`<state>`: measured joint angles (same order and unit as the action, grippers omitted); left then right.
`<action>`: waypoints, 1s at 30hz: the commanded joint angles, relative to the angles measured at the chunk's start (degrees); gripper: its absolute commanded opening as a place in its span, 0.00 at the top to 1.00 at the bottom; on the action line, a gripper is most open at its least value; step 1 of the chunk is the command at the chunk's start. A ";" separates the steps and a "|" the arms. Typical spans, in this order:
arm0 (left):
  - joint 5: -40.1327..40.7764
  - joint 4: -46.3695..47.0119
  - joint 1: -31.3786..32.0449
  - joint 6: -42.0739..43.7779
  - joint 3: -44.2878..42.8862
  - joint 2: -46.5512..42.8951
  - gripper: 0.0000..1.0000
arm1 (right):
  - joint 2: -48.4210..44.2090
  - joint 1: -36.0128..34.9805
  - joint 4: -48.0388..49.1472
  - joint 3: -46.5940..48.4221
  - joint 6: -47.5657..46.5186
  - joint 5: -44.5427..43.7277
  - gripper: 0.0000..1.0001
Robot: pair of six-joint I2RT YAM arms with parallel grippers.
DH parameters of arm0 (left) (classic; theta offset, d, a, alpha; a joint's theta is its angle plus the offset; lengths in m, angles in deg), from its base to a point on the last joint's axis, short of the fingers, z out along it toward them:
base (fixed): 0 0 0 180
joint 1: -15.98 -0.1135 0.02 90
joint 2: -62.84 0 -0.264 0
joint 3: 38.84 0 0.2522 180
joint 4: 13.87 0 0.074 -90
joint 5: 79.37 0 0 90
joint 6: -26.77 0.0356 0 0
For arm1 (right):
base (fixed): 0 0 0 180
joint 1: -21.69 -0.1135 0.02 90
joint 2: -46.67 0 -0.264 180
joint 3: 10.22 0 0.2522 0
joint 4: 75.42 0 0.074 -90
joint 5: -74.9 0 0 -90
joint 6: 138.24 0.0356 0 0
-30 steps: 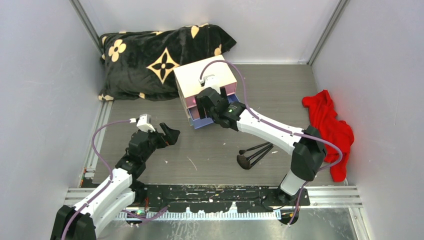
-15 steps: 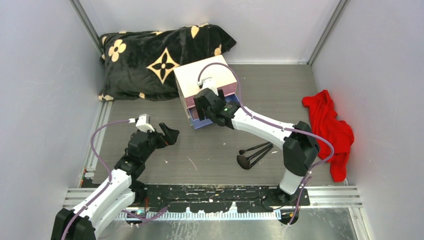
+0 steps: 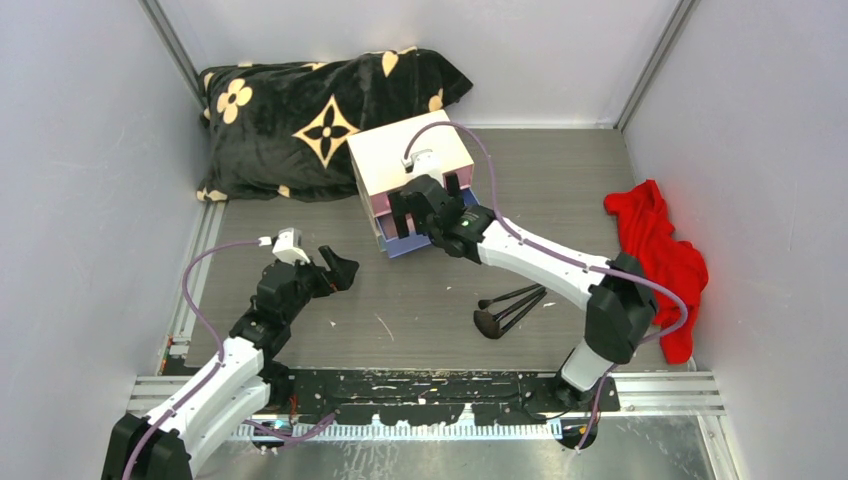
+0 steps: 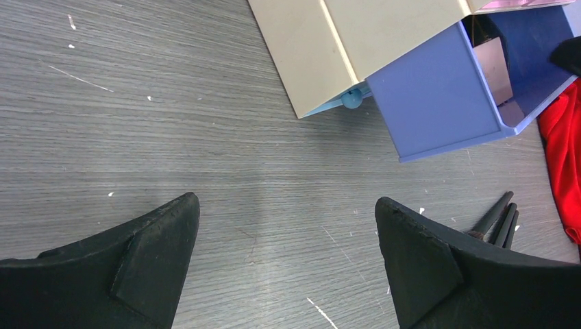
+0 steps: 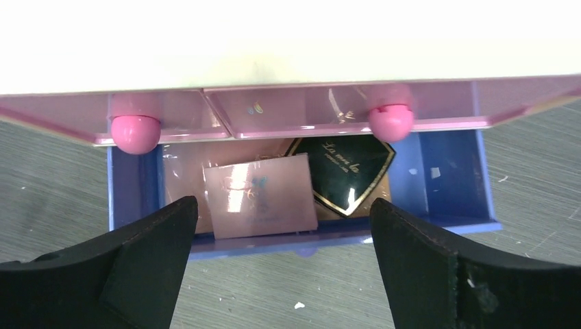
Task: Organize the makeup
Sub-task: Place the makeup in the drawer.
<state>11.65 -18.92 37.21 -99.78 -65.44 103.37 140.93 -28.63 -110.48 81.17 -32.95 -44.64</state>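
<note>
Right arm: base at the near edge; elbow raised on the right, beside the red cloth [image 3: 660, 260]; forearm stretched left and away toward the cream box [image 3: 405, 150]; wrist turned down, so that the right end effector [image 3: 428, 205] hangs over the box's pulled-out blue drawer [image 5: 455, 171]. Its jaws stand wide apart, one on each side of the drawer's width; nothing is held between them, and they touch nothing in the drawer.

Drawer contents, right wrist view: a pink square compact [image 5: 260, 195] lying flat; a black compact [image 5: 349, 171] with gold lettering just beside it on the right, its far part tucked under the pink drawers [image 5: 288, 110] above. Both appear to rest on a larger flat pinkish piece; its nature cannot be told.

Left arm: base at the near left corner; forearm angled up and inward; left end effector [image 3: 335, 270] poised above the bare surface [image 3: 420, 320], short of the box, pointing toward it. Jaws fully spread; nothing gripped.

Remaining makeup: black-handled brushes [image 3: 510, 305] lying together on the surface, between the box and the right arm's base, apart from both end effectors.

A black patterned cushion [image 3: 300, 110] lies at the far left corner.
</note>
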 commanded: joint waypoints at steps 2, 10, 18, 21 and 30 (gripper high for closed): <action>0.49 2.06 -0.37 1.31 -2.01 0.35 0.00 | -9.40 0.14 3.77 -2.46 -0.93 -2.71 0.00; 0.36 2.71 -0.49 1.69 -2.10 2.12 0.00 | -18.32 0.10 4.88 -13.10 0.23 -2.06 0.31; 0.58 1.95 -0.49 2.89 -3.25 2.83 0.00 | -21.45 0.11 7.78 -22.96 2.02 0.30 0.98; 0.17 1.79 -0.49 2.89 -3.58 3.06 0.00 | -20.76 0.35 9.21 -23.79 1.92 -1.56 0.99; 0.29 1.31 -0.44 2.72 -2.98 2.52 0.00 | -14.38 3.14 17.00 -22.26 -0.46 -0.53 0.99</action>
<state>11.62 -18.94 37.17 -98.23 -66.82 106.47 123.40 -26.84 -99.99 56.51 -32.05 -44.99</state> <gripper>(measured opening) 0.998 0.037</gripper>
